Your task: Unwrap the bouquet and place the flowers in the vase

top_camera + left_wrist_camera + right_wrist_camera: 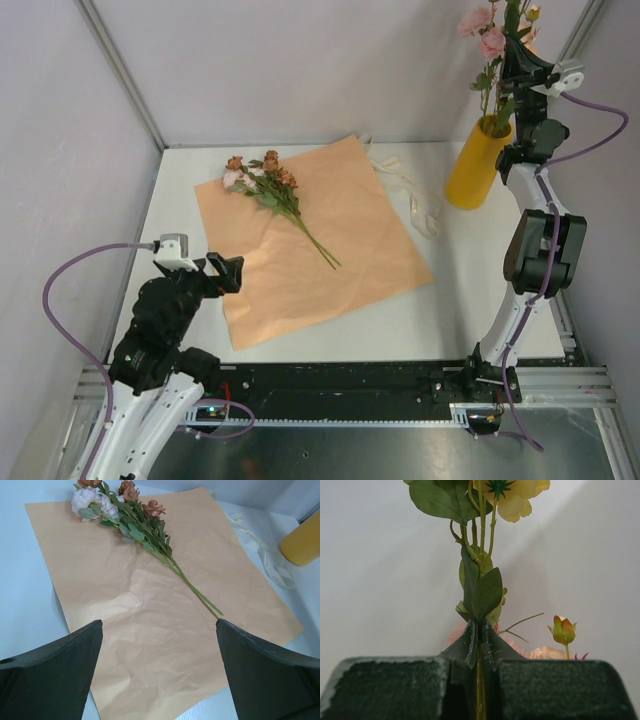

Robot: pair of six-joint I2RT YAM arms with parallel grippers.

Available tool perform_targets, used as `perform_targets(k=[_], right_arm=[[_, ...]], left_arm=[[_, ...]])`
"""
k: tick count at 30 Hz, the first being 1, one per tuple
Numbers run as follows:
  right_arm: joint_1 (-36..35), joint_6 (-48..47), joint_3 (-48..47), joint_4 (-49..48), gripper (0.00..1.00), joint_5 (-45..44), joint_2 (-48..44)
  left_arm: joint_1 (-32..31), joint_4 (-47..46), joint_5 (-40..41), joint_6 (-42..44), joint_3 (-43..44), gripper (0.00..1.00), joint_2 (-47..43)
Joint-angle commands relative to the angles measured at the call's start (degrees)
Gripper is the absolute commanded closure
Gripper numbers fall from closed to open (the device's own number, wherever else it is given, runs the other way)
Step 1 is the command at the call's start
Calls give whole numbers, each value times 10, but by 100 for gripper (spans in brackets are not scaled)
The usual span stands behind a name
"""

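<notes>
Top view: the right end effector [522, 62] held a flower sprig [492, 42] above the mustard vase [478, 165], its stem ends apparently inside.

Left wrist: the left end effector [159, 625] gaped, released, over peach paper [150, 640] bearing the other flowers [140, 525].

Right wrist: the fingers [395, 690] were clenched on the sprig's green stem [480, 680].

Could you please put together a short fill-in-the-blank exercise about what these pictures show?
1. The right end effector is ____ on a flower stem.
2. The left end effector hovers with its jaws ____ near the peach paper.
3. A bunch of flowers lies on the paper, outside the vase, which is ____ in colour.
4. The cream ribbon lies between the paper and the ____.
Missing words: shut; open; yellow; vase.
</notes>
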State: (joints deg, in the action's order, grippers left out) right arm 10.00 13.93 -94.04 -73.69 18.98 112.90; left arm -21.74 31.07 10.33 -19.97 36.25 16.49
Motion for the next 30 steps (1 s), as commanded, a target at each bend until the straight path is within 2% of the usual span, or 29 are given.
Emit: perform_targets(k=[1,11,23,30], right_arm=[[2,14,-49,-51,100,2,27],[6,7,-15,-88,100,-16,48],[11,-26,139,-110,100,-51,-16],[7,-38,193,-112,99,-52,-47]], left_arm=[[5,-8,3,7,17,0,8],[13,-8,0,8,17,0,14],[24,-8,-23,7,19,0,15],[26,-8,-26,7,19,0,14]])
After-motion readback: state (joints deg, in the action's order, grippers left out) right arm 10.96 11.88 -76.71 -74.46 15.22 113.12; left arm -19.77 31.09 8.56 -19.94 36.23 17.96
